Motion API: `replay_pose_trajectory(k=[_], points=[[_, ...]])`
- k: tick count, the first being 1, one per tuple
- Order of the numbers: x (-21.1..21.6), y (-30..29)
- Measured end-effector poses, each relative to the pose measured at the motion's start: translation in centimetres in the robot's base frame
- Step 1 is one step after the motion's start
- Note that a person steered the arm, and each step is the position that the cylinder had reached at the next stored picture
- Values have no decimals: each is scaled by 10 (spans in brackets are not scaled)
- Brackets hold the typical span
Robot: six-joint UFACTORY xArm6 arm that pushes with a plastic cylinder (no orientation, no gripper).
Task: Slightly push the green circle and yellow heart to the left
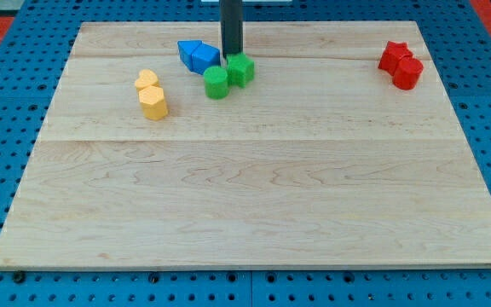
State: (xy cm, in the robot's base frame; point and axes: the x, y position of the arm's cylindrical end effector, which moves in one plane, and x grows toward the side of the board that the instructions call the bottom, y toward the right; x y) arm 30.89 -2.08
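The green circle (216,83) lies on the wooden board (254,205) near the view's top, left of centre. A second green block (240,70) touches it on its upper right. The yellow heart (147,81) lies further to the view's left, with a yellow hexagonal block (153,102) just below it. My tip (231,56) comes down from the view's top and ends right behind the second green block, between it and the blue blocks. It stands up and right of the green circle.
Two blue blocks (198,55) sit together just left of my tip. Two red blocks (401,64) sit near the board's top right corner. A blue pegboard surface (7,102) surrounds the board.
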Motion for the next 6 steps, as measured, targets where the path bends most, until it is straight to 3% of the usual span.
replay_pose_trajectory(k=[1,3,6], points=[[46,2],[30,22],[11,-122]])
